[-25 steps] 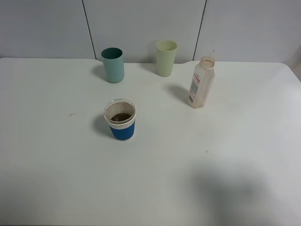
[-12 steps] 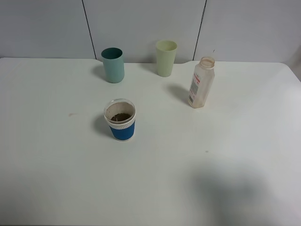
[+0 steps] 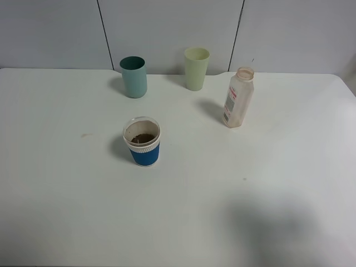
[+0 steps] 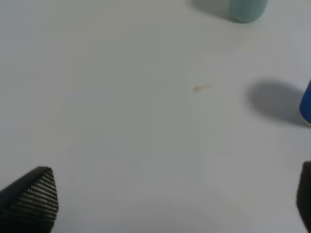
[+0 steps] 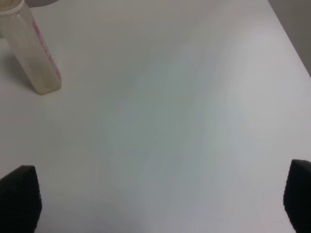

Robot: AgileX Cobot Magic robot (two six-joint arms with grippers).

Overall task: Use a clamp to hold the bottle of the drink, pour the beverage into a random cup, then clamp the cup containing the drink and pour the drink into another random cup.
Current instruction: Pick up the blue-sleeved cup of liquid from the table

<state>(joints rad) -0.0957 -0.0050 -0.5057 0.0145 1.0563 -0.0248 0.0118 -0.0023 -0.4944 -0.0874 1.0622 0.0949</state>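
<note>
The bottle (image 3: 238,97) stands upright and uncapped at the back right of the white table; it looks empty, and the right wrist view shows it (image 5: 32,50) too. The blue-and-white cup (image 3: 142,141) sits left of centre with brown beverage (image 3: 143,137) in its bottom; only its blue edge (image 4: 306,103) shows in the left wrist view. The dark teal tumbler (image 3: 134,77) stands at the back left, its base (image 4: 247,8) in the left wrist view. Neither arm appears in the high view. My left gripper (image 4: 172,196) and right gripper (image 5: 158,194) are open over bare table, holding nothing.
A pale yellow-green tumbler (image 3: 196,68) stands at the back between the teal tumbler and the bottle. A small brownish spot (image 3: 84,134) marks the table left of the blue cup. The table's right edge (image 5: 290,39) shows in the right wrist view.
</note>
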